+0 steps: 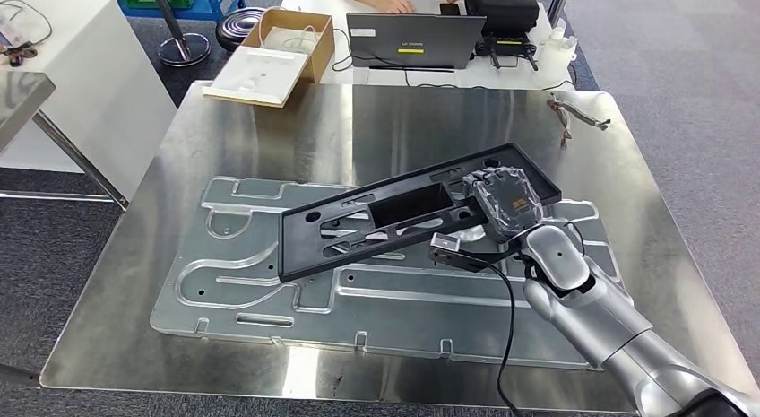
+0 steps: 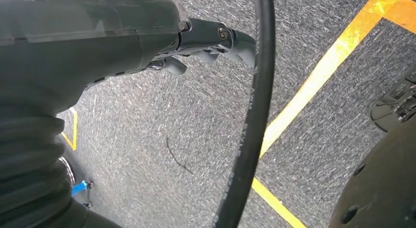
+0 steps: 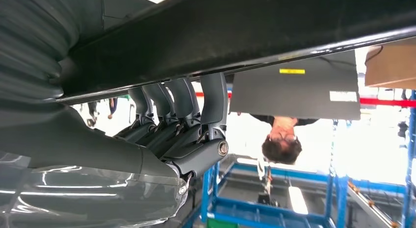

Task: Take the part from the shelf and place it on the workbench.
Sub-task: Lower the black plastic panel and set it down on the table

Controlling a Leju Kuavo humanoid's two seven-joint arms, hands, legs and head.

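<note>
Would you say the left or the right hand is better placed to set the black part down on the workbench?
Right. The right hand grips the black part above the workbench; the left hand hangs over the floor.

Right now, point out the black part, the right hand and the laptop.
black part (image 1: 358, 221): head view, its middle frame.
right hand (image 1: 504, 200): head view, back of hand.
laptop (image 1: 412, 39): head view, lid.

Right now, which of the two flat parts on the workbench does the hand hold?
The black part, gripped at its end by the right hand. It lies across the silver plate, which is flat and untouched.
</note>
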